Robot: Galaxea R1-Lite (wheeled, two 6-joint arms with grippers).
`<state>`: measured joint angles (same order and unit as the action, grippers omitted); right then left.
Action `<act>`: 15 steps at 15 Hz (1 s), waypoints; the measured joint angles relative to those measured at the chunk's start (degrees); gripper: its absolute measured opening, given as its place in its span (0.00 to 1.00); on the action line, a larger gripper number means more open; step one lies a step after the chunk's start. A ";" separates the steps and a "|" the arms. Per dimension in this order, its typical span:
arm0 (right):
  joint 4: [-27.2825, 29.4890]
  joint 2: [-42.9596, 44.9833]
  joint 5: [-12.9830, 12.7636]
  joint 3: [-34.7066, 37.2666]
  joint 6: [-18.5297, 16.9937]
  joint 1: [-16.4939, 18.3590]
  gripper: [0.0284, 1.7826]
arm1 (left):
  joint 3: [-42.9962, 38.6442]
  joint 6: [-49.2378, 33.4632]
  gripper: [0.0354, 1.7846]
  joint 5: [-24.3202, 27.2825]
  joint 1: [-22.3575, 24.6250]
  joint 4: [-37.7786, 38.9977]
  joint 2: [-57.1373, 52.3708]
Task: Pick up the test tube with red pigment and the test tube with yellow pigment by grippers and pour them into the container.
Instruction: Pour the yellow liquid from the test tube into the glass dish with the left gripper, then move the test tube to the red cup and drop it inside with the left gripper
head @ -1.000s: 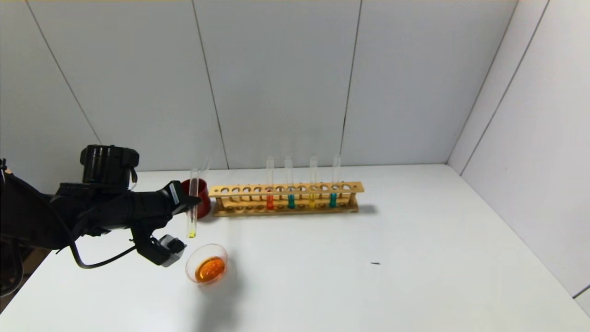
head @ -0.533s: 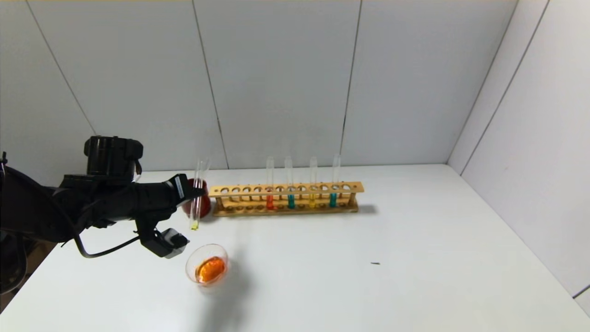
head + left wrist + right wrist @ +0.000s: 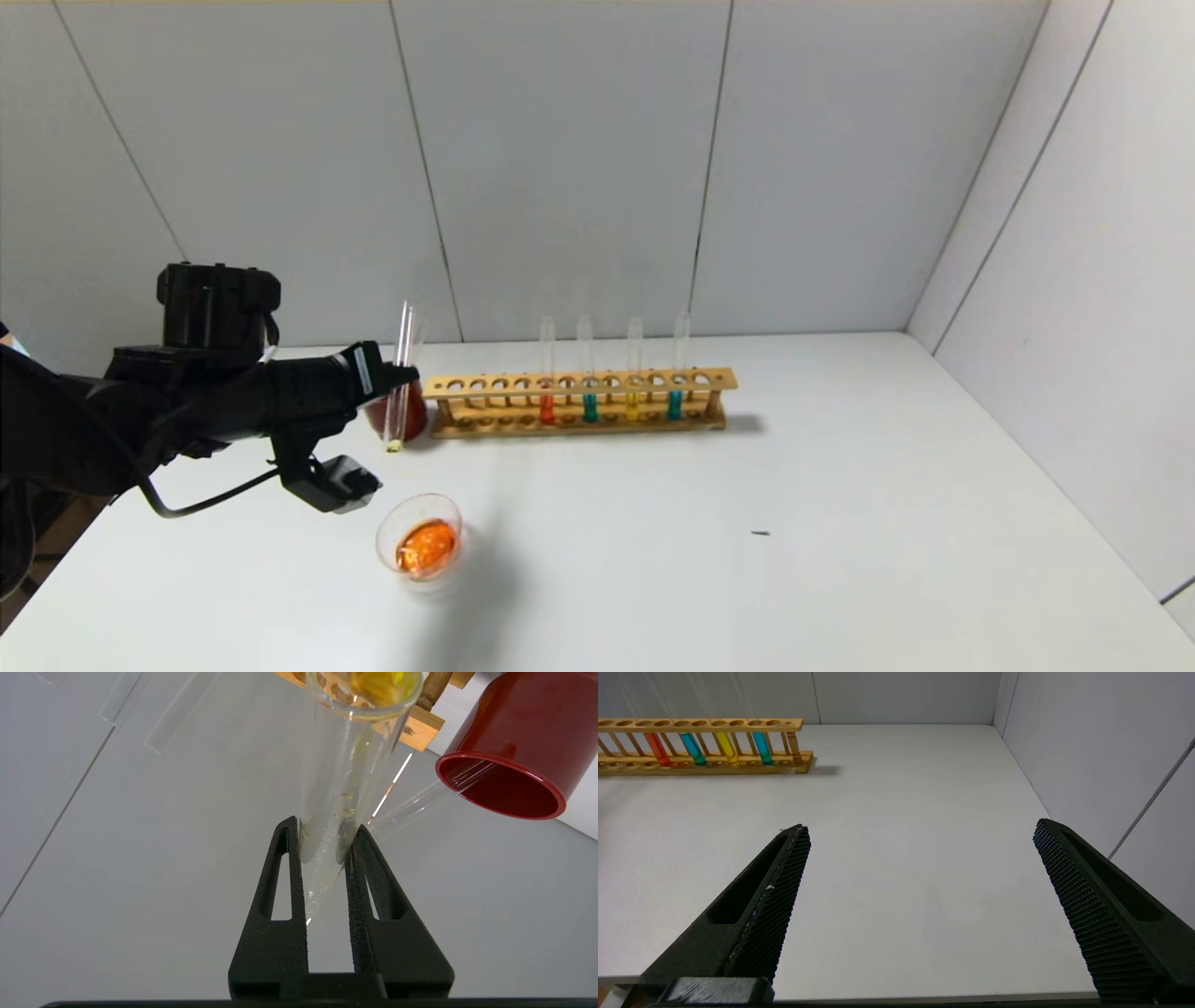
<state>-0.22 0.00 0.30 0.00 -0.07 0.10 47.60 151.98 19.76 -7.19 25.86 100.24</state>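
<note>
— Since the test tube with yellow pigment (image 3: 400, 392) looks nearly drained, why hold it upright by the red cup (image 3: 387, 411)?

— My left gripper (image 3: 324, 858) has its fingers clamped on it, apparently to discard it; the container (image 3: 419, 543) already holds orange liquid. My right gripper (image 3: 920, 877) idles, fingers apart.

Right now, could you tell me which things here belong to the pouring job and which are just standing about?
In the job:
- left gripper, shut on the test tube with yellow pigment
- container, holding orange liquid

Standing about:
- wooden rack with four filled tubes
- red cup with an empty tube
- right gripper, open, apart
</note>
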 joint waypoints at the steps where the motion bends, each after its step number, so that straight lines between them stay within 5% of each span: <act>1: -0.02 0.00 0.00 0.00 0.00 0.00 0.98 | -0.06 0.01 0.15 -0.02 0.00 -0.04 -0.27; 6: -0.02 0.00 0.00 0.00 0.00 0.00 0.98 | -0.59 -1.07 0.15 0.33 0.15 -0.39 -1.65; 8: -0.02 0.00 0.00 0.00 0.00 0.00 0.98 | -0.34 -7.35 0.15 0.60 0.48 -0.72 -2.86; 11: 0.00 0.00 0.02 0.00 0.00 0.00 0.98 | -0.94 -28.27 0.15 -1.77 0.66 -0.23 -7.52; 15: -0.02 0.00 -0.01 0.00 -0.02 0.00 0.98 | -1.35 -63.12 0.15 -11.23 0.23 -1.77 -14.10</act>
<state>-0.24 0.00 0.29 0.00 -0.10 0.10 46.25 88.86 8.53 -6.96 24.09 86.14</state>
